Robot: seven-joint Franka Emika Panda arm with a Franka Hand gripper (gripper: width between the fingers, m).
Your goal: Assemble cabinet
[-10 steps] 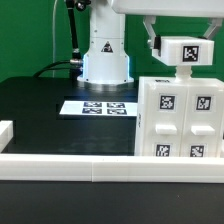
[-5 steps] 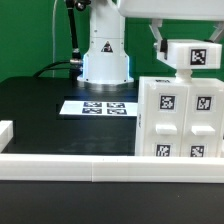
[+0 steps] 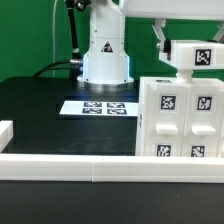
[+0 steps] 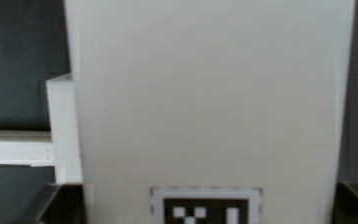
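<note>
Black table (image 3: 40, 100), green backdrop behind. On the exterior view's right the box (image 3: 180, 120) stands upright, tags facing that camera. Just above its top, joined to it by a short round neck, I see the panel (image 3: 196, 57), gripper (image 3: 162, 48) clamped on it. Its tagged face looks toward the camera. The wrist view shows one long strip, tag at one end.

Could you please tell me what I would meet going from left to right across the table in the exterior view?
white rail's raised end → marker board → cabinet box
</note>
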